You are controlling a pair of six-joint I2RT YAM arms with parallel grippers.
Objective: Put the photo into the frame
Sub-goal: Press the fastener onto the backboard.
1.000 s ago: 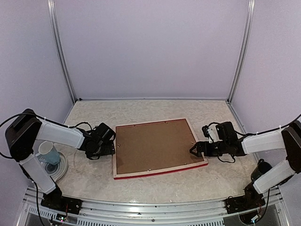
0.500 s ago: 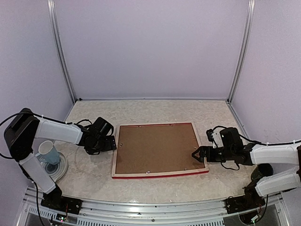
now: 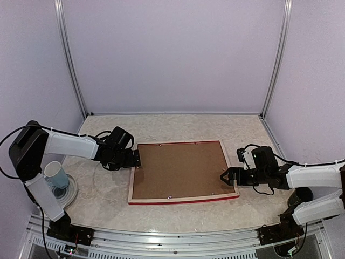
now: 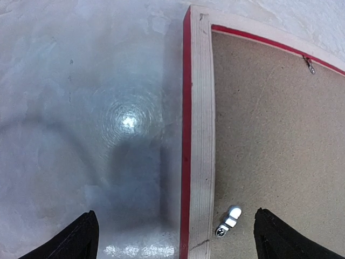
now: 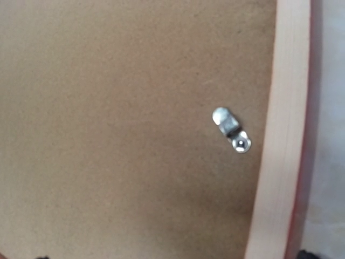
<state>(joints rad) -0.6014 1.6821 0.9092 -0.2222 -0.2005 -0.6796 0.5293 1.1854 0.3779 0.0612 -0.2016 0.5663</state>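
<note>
My left gripper (image 3: 135,158) and right gripper (image 3: 225,177) hang open, flanking the red-faced pale-wood rectangular frame (image 3: 131,189), lying face down. Its brown hardboard backing panel (image 3: 180,170) sits in place unclipped, photo unseen. The small metal clips (image 4: 228,219) are already swiveled aside.

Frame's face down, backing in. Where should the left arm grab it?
Probably the left short rail of the frame, from its outer side, left gripper open astride it. It lies flat; that pale wood strip is a narrow raised edge, while the backing panel fills the middle.
</note>
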